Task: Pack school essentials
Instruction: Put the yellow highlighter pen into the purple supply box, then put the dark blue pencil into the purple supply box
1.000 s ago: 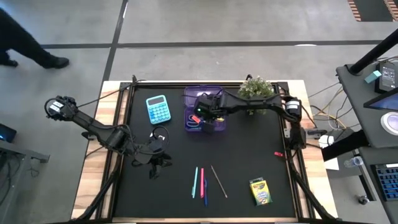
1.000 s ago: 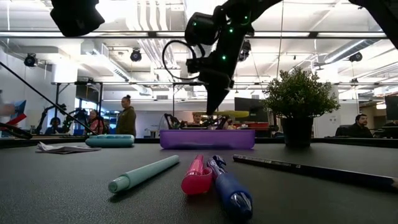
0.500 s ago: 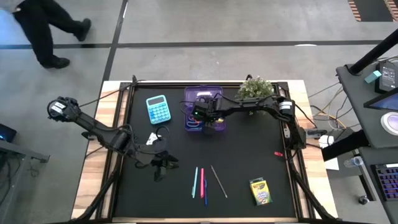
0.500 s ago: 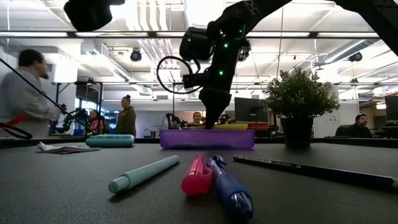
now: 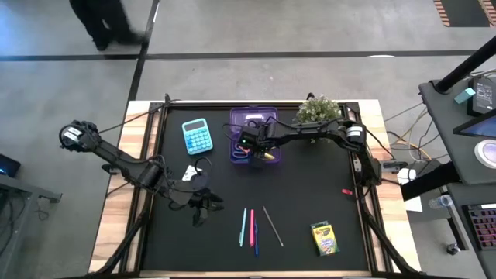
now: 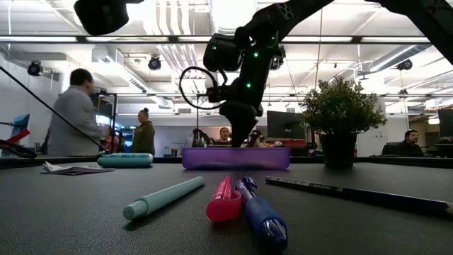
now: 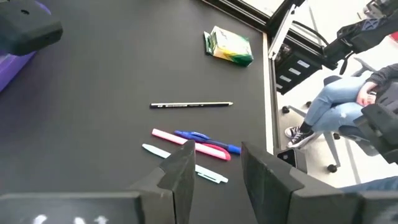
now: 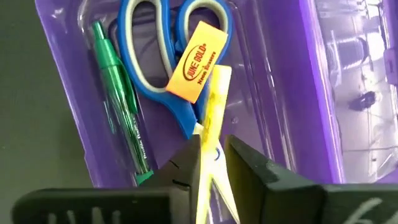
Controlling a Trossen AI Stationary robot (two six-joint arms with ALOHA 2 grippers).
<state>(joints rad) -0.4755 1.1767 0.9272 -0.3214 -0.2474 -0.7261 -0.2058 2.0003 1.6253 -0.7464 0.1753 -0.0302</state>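
A purple tray (image 5: 267, 124) sits at the table's far middle and holds blue-handled scissors (image 8: 155, 37), a green pen (image 8: 118, 106) and an orange eraser (image 8: 199, 53). My right gripper (image 8: 213, 142) is down inside the tray, open around a yellow pen (image 8: 217, 93). My left gripper (image 7: 217, 152) hovers open at the near left (image 5: 203, 203), touching nothing. Beyond it, flat on the mat, lie a teal pen (image 7: 183, 165), a pink pen (image 7: 193, 142), a blue pen (image 7: 208, 138), a black pencil (image 7: 189, 105) and the yellow-green crayon box (image 7: 228, 46). A white packet (image 5: 190, 172) lies beside the left arm. My right gripper has the yellow pen loose between its two parted fingers. The fingers point down into the tray from above. The pen runs on ahead of the fingertips, and its free end (image 8: 222, 73) reaches over the scissors next to the orange eraser.
A blue calculator (image 5: 195, 136) lies left of the tray and a potted plant (image 5: 319, 111) stands right of it. A small red item (image 5: 346, 191) sits near the right edge. The mat's middle and near left are bare. People move in the room behind.
My right gripper has gone down into the purple tray with the yellow pen, which showed above the tray rim before and is now below it. My left gripper has shifted a little toward the table's right, toward the pens.
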